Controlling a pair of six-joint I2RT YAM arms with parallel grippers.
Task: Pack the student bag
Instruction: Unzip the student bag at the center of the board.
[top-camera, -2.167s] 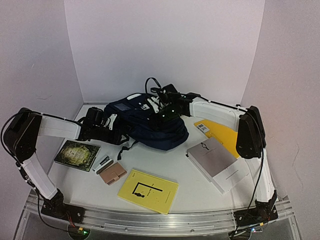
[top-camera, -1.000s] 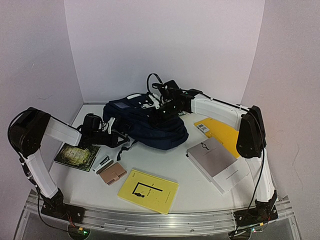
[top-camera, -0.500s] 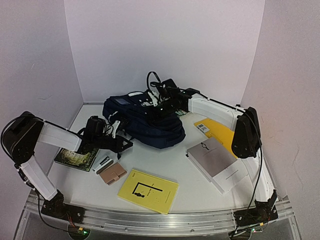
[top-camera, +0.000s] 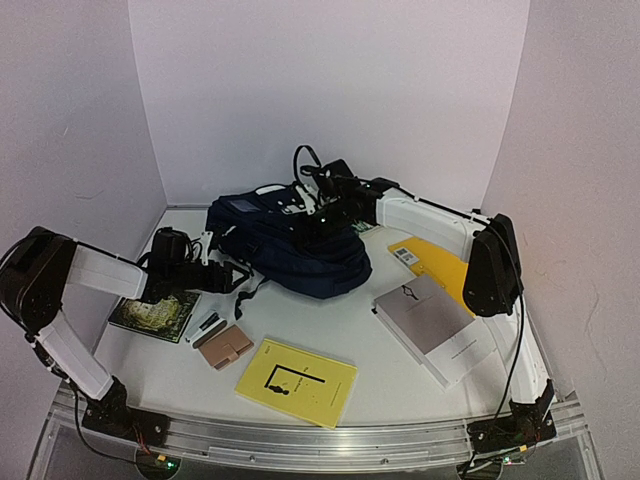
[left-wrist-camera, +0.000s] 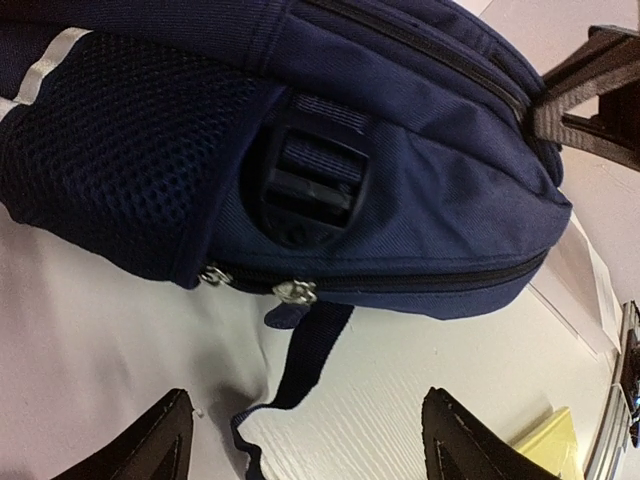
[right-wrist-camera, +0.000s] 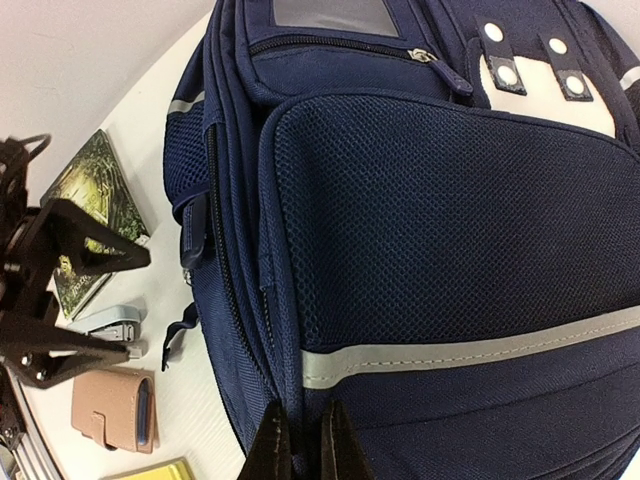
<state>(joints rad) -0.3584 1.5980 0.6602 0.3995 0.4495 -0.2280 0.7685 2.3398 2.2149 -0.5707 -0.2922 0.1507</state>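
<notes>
Opening looks like the step in hand: the bag (top-camera: 290, 245) lies zipped at the far middle of the worktop (top-camera: 330, 320). Left hand (left-wrist-camera: 305, 440) gapes beside its zip pull (left-wrist-camera: 295, 291); right hand (right-wrist-camera: 300, 440) is pinched together over its mesh front. Next, I'd say, catch that pull. Walls (top-camera: 330, 100) crowd behind; bare room lies nearer.

A: White tabletop (top-camera: 350, 325) here, boxed in by a pale lilac back wall (top-camera: 330, 90), left wall (top-camera: 60, 120) and right wall (top-camera: 590, 150)!
B: And an aluminium rail (top-camera: 320, 437) runs along the near edge, all under soft, even light
</notes>
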